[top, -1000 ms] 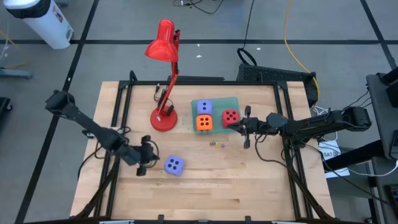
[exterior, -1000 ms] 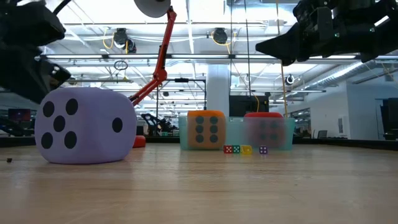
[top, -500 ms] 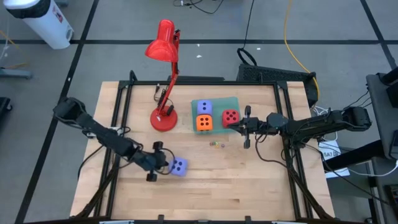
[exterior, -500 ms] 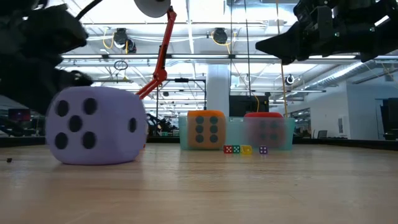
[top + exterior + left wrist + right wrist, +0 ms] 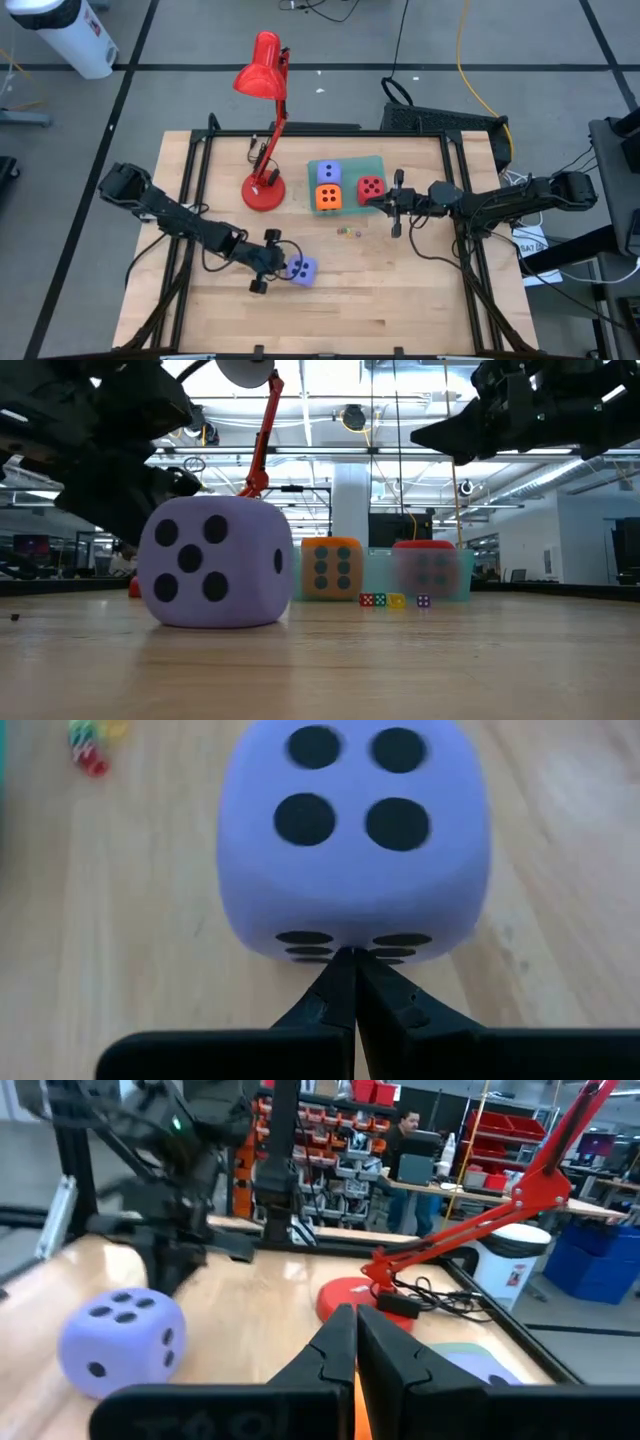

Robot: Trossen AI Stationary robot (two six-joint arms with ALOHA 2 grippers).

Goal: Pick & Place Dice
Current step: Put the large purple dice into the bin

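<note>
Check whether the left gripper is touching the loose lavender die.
Touching: the left wrist view shows the shut left gripper tip pressed against the lavender die side face.

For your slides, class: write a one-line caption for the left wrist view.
Shut left gripper touching a lavender die, four pips up, on the wooden table.

You stand the light wooden tabletop (image 5: 400,300) on a grey floor (image 5: 180,90) crossed by dark lines. A white cylindrical bin (image 5: 62,35) sits well beyond the far left corner. A yellow cable (image 5: 462,50) and a black cable (image 5: 402,40) trail over the floor past the far edge. Your hall behind shows an open ceiling with ducts and strip lights (image 5: 330,410), a white column (image 5: 350,510), red shelving (image 5: 500,1135) and blue bins (image 5: 600,1260). A person (image 5: 405,1140) stands at a far bench.
</note>
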